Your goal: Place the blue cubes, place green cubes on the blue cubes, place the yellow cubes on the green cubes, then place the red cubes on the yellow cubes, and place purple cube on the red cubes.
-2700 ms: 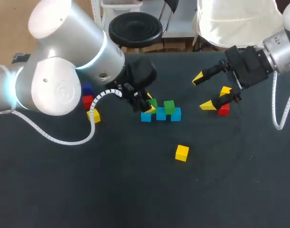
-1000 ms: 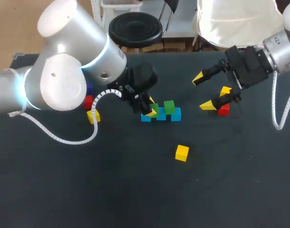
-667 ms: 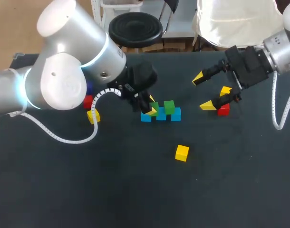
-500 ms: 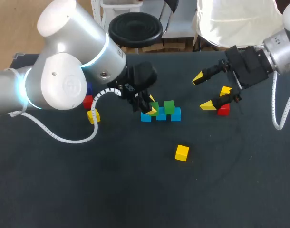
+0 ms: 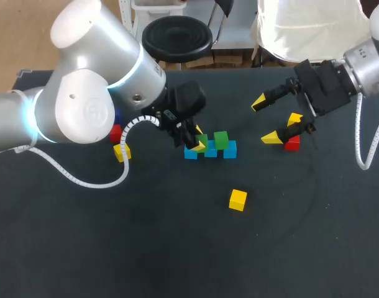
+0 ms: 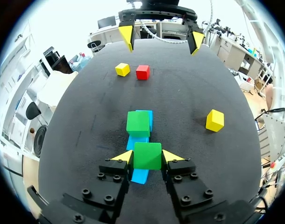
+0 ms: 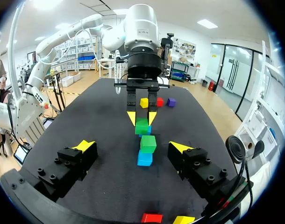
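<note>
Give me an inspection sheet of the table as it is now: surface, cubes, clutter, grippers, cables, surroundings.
Surface: dark table.
Job's things: blue cubes, three in a row; placed green cube across the middle and right end ones; held green cube above the row's left part. Loose: front yellow cube; right red cube and right yellow cube; left red cube, left yellow cube, purple cube.
Clutter: nothing seen.
Grippers: left gripper shut on the held green cube; right gripper open, empty, above the table.
Cables: white cable hangs from the left arm, another white cable from the right.
Surroundings: nothing seen reaching over the table.
</note>
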Robot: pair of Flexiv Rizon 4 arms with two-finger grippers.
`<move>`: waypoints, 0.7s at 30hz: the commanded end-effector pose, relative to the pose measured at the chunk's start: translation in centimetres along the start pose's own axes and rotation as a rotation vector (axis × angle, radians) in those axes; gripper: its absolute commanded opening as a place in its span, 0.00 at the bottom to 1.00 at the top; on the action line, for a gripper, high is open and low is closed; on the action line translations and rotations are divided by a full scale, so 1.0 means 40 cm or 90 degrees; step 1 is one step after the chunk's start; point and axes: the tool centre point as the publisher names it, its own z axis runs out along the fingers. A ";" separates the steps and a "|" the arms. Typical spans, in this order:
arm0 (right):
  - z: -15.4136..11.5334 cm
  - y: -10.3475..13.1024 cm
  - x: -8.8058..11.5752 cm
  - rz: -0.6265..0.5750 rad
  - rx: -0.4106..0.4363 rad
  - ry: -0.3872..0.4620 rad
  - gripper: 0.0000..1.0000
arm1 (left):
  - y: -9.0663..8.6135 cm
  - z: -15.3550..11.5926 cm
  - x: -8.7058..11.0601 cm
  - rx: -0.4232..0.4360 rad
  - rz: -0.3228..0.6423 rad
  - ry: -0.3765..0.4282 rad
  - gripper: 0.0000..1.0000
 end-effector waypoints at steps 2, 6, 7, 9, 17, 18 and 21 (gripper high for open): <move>-0.001 0.001 -0.001 0.000 0.001 0.001 1.00 | 0.008 0.004 -0.001 0.003 -0.001 0.001 0.00; -0.001 0.001 -0.001 0.000 0.001 0.001 1.00 | 0.012 0.006 -0.005 0.002 0.001 0.003 0.00; -0.001 0.001 -0.001 0.000 0.001 0.001 1.00 | 0.013 0.006 -0.006 0.002 0.002 0.003 0.00; -0.001 0.001 -0.001 0.000 0.001 0.001 1.00 | 0.015 0.007 -0.008 0.002 0.003 0.003 0.00; -0.001 0.001 -0.001 0.000 0.001 0.001 1.00 | 0.021 0.011 -0.010 0.001 0.000 0.007 0.00; -0.001 0.001 -0.001 0.000 0.001 0.001 1.00 | 0.021 0.011 -0.009 0.001 -0.001 0.007 0.00; -0.001 0.001 -0.001 0.000 0.001 0.001 1.00 | 0.022 0.008 -0.005 -0.001 -0.003 0.009 0.00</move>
